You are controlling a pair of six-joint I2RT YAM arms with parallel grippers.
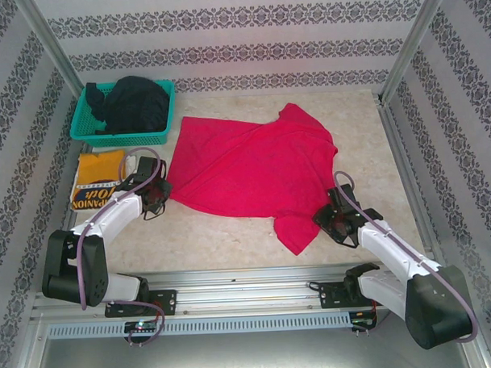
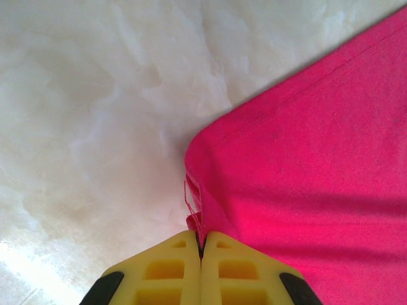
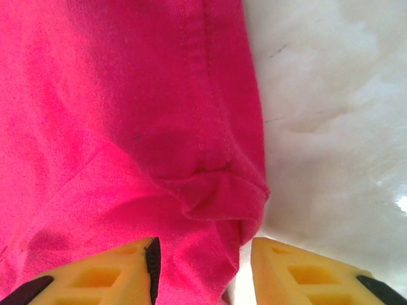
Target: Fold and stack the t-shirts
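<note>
On table (image 1: 223,237), red t-shirt (image 1: 253,163) (left jaws pinching)

spread shirt (image 1: 249,172): middle of worktop (image 1: 223,243)
basket (image 1: 80,127): far left, bundled shirts (image 1: 134,103) inside
lettered shirt (image 1: 96,181): before basket, left of spread shirt
left claw (image 2: 201,244): on spread shirt's left corner
right claw (image 3: 203,249): at its near right end

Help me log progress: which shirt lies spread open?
The red shirt, spread mid-table; the yellow one sits folded at the left, the dark one bunched in the basket.
</note>
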